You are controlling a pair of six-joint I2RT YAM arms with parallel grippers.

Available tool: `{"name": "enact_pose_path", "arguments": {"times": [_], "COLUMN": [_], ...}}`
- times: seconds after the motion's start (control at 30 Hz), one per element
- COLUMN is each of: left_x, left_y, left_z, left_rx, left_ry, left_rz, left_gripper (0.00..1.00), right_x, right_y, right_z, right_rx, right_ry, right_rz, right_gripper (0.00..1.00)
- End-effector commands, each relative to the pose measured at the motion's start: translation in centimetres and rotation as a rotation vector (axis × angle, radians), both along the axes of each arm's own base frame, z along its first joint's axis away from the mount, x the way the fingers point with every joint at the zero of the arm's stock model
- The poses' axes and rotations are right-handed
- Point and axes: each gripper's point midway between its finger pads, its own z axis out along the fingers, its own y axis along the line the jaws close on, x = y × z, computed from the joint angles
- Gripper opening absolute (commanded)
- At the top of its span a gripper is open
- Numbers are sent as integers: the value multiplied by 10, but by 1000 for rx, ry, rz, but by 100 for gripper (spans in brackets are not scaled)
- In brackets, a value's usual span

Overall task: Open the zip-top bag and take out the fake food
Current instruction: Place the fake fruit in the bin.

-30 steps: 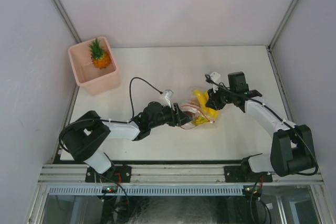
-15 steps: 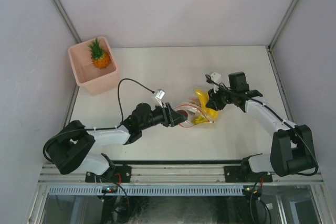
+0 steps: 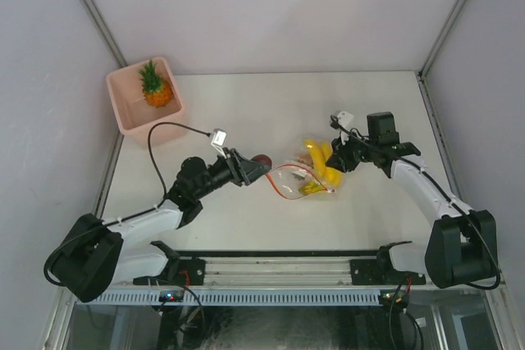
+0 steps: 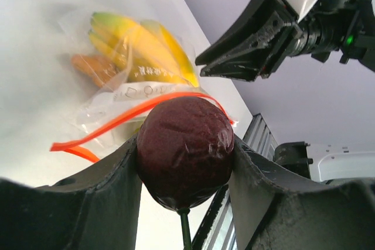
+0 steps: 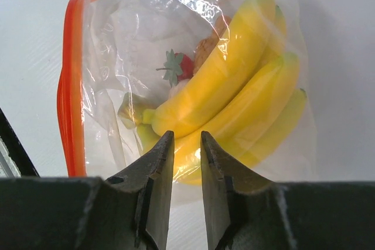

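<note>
The zip-top bag [image 3: 297,186], banana bunch [image 3: 320,163] inside, lies mid-table [image 3: 246,112], with the round fruit [image 3: 262,161] in the left gripper [image 3: 256,165] at its 9 o'clock, the right gripper [image 3: 337,160] at 3, and the pineapple [image 3: 156,89] in the bin [image 3: 131,126] at 10.

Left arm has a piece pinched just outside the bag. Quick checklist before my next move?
1. Hold of left gripper on dark red toy fruit: ok, clamped between both fingers.
2. Fruit clear of zip-top bag: ok, outside its mouth.
3. Hold of right gripper on bag: cannot tell; fingers nearly closed over bananas.
4. Room in pink bin: ok, bare floor beside pineapple.
5. Bag emptied: not ok; bananas and strawberry inside.
</note>
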Motion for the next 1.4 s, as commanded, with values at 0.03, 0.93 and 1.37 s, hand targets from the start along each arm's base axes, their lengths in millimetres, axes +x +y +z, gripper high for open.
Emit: {"name": "enact_pose_path", "arguments": {"times": [0.03,0.93,1.37], "left_x": [8,131,171], "left_y": [20,119,157], "left_z": [26,115,127], "left_rx": [-34,-15,27], "left_ry": [-73,-174,-155], "left_rz": [29,359,485], "left_gripper": [22,21,21], "right_x": [4,0,-1], "right_y": [0,-8,-8], "right_z": [26,40,41], "right_rx": [24,-8,-17], "right_ry": [-89,-167,-177], "right_rz": [26,34,37], "right_gripper": [25,25,25]}}
